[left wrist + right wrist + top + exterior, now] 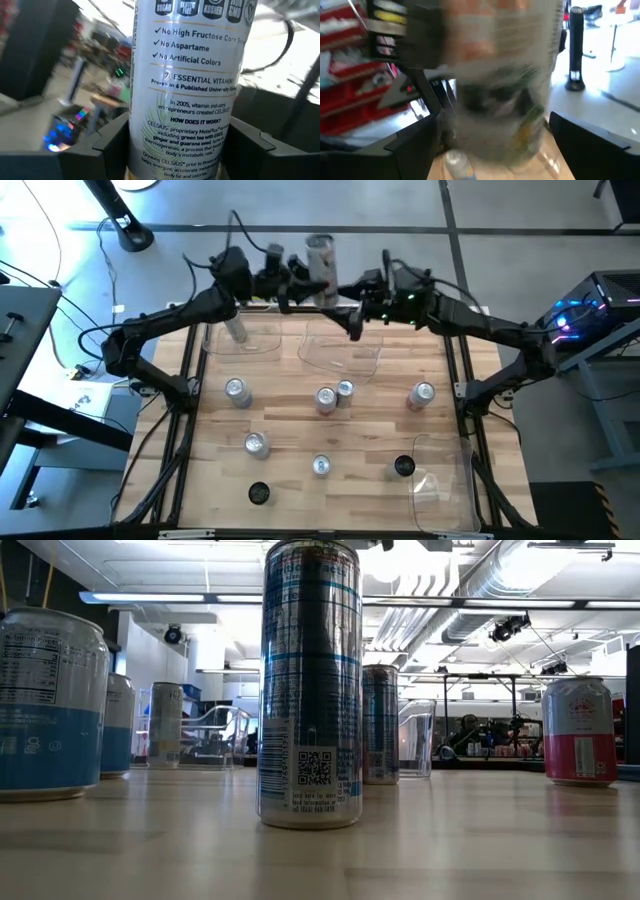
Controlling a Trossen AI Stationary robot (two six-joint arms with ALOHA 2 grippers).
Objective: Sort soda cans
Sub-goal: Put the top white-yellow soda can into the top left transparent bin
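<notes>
My left gripper [297, 280] is raised over the table's far edge, shut on a white soda can with a silver-grey top [320, 258]. In the left wrist view the can [187, 85] fills the gap between the fingers. My right gripper [502, 145] is open at the same can [502, 85]; its fingers stand on either side with gaps showing. Several more cans stand on their bases on the table, among them a silver one [236, 391], a pair [326, 399] and a red-and-silver one [421, 395]. Another can [235, 330] stands in the far left bin. My left gripper pinches the can's printed side wall [145, 145] between its two fingers [107, 142], one on each side. The fingers come about level from the table's left side. The can is about upright and lifted clear of the table.
Clear plastic bins sit at the far left [262, 345], far middle [345, 358] and near right [450, 480]. Two dark-topped cans [259, 493] [403, 467] stand near the near edge. In the low view a tall can [310, 690] stands close in front.
</notes>
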